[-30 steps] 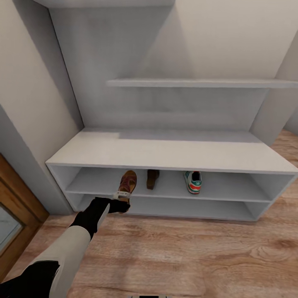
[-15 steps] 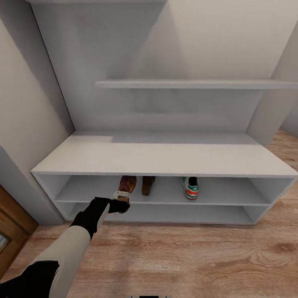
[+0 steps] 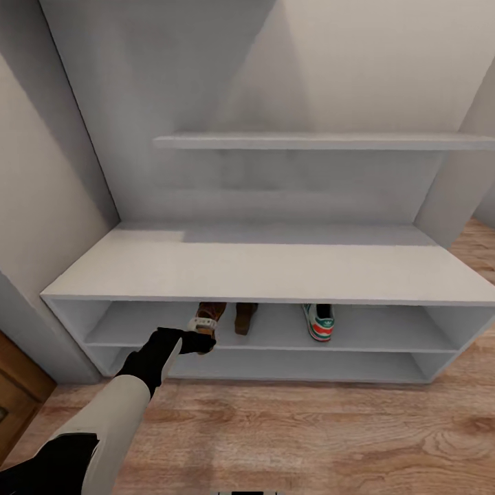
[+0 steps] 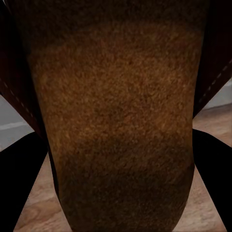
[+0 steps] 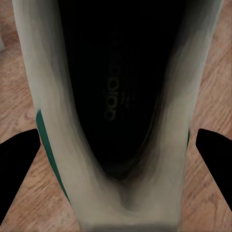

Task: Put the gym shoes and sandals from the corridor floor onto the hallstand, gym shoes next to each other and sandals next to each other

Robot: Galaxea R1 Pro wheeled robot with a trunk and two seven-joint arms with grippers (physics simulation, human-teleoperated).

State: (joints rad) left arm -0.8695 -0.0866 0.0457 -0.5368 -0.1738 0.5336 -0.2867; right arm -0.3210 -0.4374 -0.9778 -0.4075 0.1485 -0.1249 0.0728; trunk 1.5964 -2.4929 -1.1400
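The hallstand (image 3: 275, 265) stands against the wall right ahead. My left gripper (image 3: 202, 331) reaches to the front of its upper shelf tier, shut on a dark-brown sandal (image 3: 210, 314) whose toe lies under the top board. That sandal's tan insole (image 4: 116, 116) sits between my dark fingers (image 4: 19, 183). The second sandal (image 3: 244, 317) lies just right of it on the same tier. Further right there is one gym shoe (image 3: 320, 322). My right gripper (image 5: 116, 166) is shut on the other gym shoe (image 5: 159, 145), white with a green stripe, above the wood floor (image 5: 212, 87).
A floating shelf (image 3: 323, 141) hangs above the hallstand's top. A wall (image 3: 41, 206) closes the left side and a wooden door frame (image 3: 17, 385) shows low on the left. The lower tier (image 3: 295, 364) is bare, and wood floor (image 3: 309, 433) stretches in front.
The camera has moved closer to the hallstand, which now sits lower and wider in view. The held sandal has gone further in under the top board.
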